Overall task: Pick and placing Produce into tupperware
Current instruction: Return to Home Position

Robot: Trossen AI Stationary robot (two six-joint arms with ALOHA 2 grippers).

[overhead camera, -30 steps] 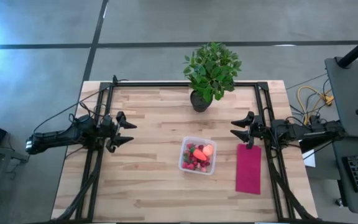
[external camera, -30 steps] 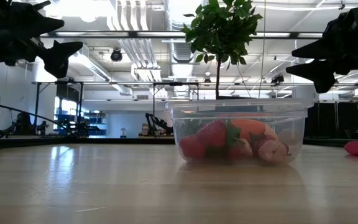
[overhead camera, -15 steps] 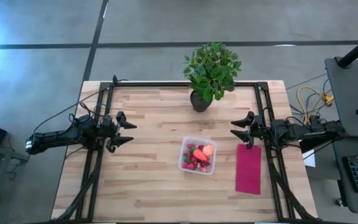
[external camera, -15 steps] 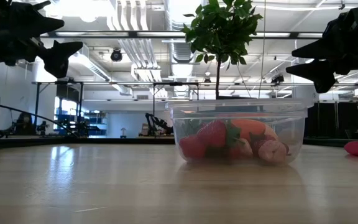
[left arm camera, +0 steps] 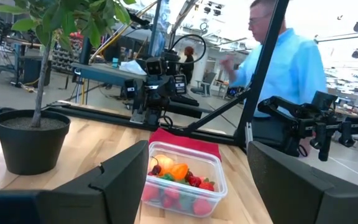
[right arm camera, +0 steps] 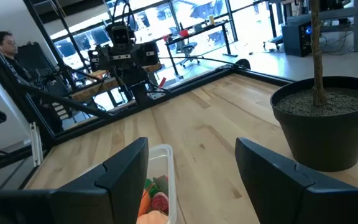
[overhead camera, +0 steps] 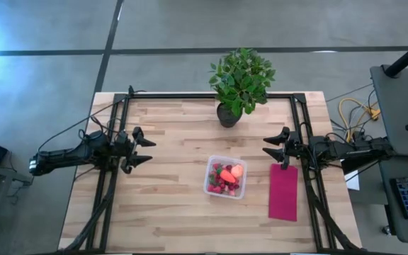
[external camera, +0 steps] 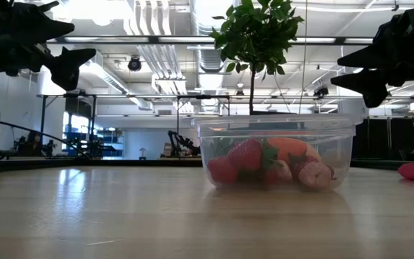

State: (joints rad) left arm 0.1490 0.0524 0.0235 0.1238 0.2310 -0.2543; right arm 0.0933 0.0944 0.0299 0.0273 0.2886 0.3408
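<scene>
Produce [overhead camera: 225, 177] all inside the tupperware [overhead camera: 207, 184]: small red strawberry-like pieces, a round orange-pink fruit [overhead camera: 237, 171] on top, an orange-red piece [overhead camera: 227, 174] touching it. In the low view, red pieces pressed against the clear wall. Tupperware upright, open-topped, on the wood surface [overhead camera: 168, 205], a bit right of centre. Just beside it on the right arm's side, flat magenta cloth [overhead camera: 283, 191], not touching. Behind the tupperware, near the far edge, potted plant [overhead camera: 239, 79]. Left jaws released, spread wide, holding nothing, hovering over the surface's left part, well apart from the tupperware. Right jaws likewise released, holding nothing, hovering near the cloth's far end, pointed toward the middle. Beyond the surface in the left wrist view, a person in a light blue shirt [left arm camera: 291, 68]. Another person [right arm camera: 5, 40] at the edge of the right wrist view.
</scene>
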